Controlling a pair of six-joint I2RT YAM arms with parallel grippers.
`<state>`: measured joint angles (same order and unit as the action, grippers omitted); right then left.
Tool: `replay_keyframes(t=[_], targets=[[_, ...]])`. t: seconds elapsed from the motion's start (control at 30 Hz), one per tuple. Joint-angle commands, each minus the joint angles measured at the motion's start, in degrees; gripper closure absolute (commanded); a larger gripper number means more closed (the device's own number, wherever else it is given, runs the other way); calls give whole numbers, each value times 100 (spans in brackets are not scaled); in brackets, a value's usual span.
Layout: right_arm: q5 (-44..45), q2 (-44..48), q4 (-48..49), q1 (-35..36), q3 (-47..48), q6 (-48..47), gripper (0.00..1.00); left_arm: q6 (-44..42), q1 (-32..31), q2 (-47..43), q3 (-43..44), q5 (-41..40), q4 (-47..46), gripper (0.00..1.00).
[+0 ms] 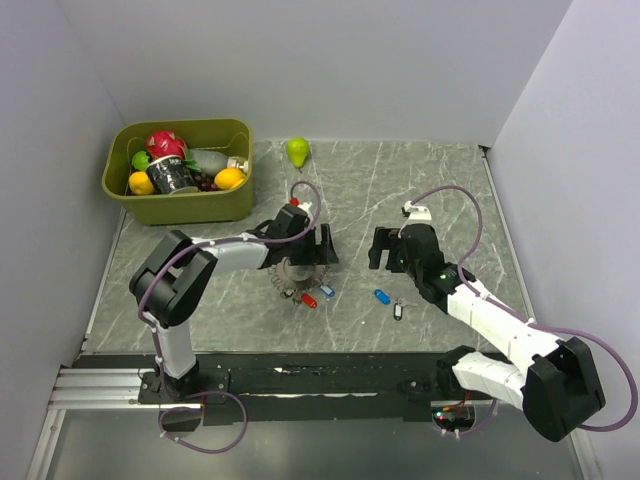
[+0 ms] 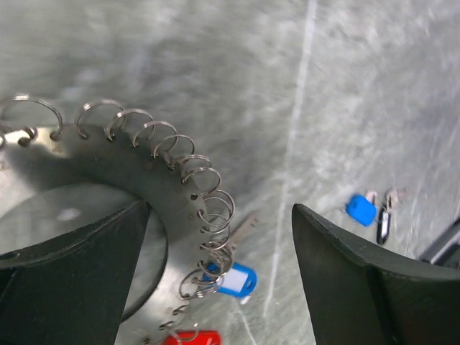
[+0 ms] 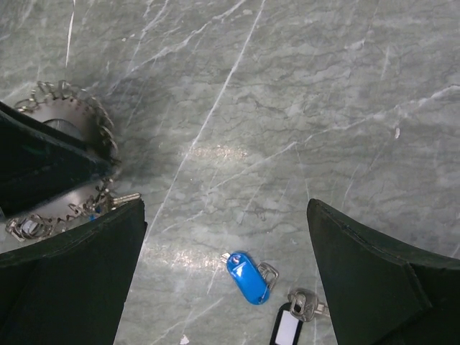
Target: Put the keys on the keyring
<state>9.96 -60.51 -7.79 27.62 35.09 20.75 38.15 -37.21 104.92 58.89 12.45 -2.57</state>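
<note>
- Presently the table [image 1: 420, 190] carries everything; the keyring [image 1: 288, 277] lies flat at centre of the top view.
- We find the left gripper [image 1: 303, 262] over the ring, jaws apart, probably to steady it.
- We find the right gripper [image 3: 226, 207], jaws wide apart, above the loose keys, poised to pick.
- Off the ring, lower centre of the right wrist view: blue key [image 3: 248, 277], dark key [image 3: 286, 329]; red key [image 1: 309, 300] lies at its rim.
</note>
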Motion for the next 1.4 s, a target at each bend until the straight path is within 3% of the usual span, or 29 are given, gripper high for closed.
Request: replay_keyframes(t=[0.0, 0.2, 0.5, 0.67, 0.93, 1.13, 1.37], targets=[[182, 136, 85, 24, -11, 43, 0, -272, -286, 178, 157, 355, 134, 13], [138, 127, 181, 24, 42, 69, 0, -537, -454, -156, -158, 181, 169, 12], [-459, -171, 761, 25, 121, -71, 0, -282, -348, -1579, -465, -401, 319, 5], [-863, -487, 1130, 16, 279, -168, 0, -115, 318, -2493, -843, -104, 327, 5], [-1829, -1383, 1728, 51, 683, -238, 0, 544, 2040, -3811, -2540, 820, -253, 6], [-2208, -2087, 1860, 323, 1219, -405, 1, 667, 2648, -3971, -3068, 1101, -182, 9], [-2454, -2544, 1939, 499, 1606, -388, 4, 755, 2860, -3699, -3261, 1383, -543, 14]])
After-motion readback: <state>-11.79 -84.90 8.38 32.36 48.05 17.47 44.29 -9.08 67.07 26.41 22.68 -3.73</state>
